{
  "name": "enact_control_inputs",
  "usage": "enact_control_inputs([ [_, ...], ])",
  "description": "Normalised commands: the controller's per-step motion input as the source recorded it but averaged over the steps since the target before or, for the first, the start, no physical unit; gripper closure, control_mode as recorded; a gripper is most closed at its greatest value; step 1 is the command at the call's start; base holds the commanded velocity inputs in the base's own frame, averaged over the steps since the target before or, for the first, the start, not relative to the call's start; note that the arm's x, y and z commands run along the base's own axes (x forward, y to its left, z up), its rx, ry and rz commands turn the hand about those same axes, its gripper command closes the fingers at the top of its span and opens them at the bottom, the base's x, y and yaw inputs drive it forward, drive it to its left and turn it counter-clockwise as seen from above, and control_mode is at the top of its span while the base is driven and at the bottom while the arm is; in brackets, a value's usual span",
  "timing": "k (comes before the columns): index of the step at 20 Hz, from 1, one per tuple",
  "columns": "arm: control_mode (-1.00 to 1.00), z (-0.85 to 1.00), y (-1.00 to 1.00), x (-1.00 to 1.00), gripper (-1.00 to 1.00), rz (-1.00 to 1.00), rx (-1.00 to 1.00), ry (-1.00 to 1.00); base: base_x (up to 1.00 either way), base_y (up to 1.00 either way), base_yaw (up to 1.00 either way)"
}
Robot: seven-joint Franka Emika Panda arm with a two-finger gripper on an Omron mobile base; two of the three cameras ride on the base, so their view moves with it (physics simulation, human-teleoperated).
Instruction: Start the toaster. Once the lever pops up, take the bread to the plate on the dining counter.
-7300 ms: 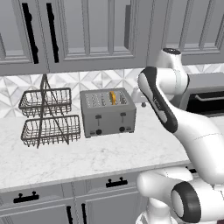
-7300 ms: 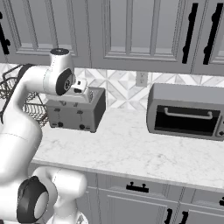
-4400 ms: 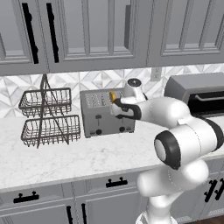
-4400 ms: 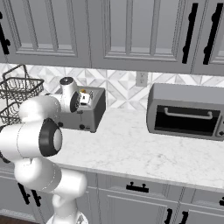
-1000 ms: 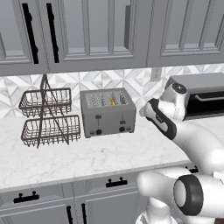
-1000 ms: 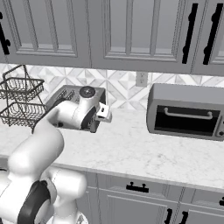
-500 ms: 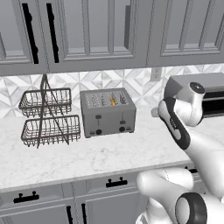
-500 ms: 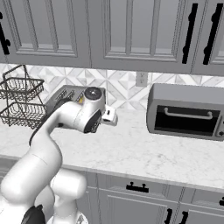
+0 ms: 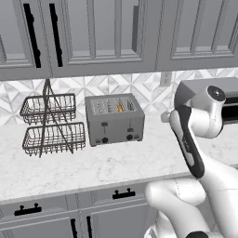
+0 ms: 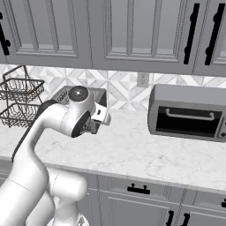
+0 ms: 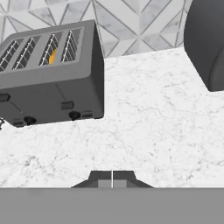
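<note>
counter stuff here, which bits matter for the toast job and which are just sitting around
For the job:
- toaster
- bread, down in one of its slots
- end effector, shut, away from the toaster

Just sitting there:
- wire basket rack
- toaster oven

light: even, soft, quite bright, no clear source | shadows: faint, under the toaster point(image 11: 52, 83) and upper cabinets point(image 9: 93, 37) | glare: none | sharpness: rendered, slightly soft, no edge distortion
</note>
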Motion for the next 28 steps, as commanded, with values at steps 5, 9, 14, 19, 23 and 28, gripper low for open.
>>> enact_control_inputs([
  [5, -1.00, 0.12, 0.24, -0.18, 1.00, -0.04, 0.00, -0.01, 0.00, 0.00, 0.00],
  [9, -1.00, 0.00, 0.02, -0.11, 1.00, 0.00, 0.01, 0.00, 0.00, 0.00, 0.00],
  [14, -1.00, 0.00, 0.00, 0.00, 1.00, 0.00, 0.03, 0.00, 0.00, 0.00, 0.00],
  [19, -1.00, 0.00, 0.00, 0.00, 1.00, 0.00, 0.00, 0.00, 0.00, 0.00, 0.00],
  [23, -1.00, 0.00, 0.00, 0.00, 1.00, 0.00, 0.00, 0.00, 0.00, 0.00, 0.00],
  [28, -1.00, 0.00, 0.00, 0.00, 1.00, 0.00, 0.00, 0.00, 0.00, 0.00, 0.00],
])
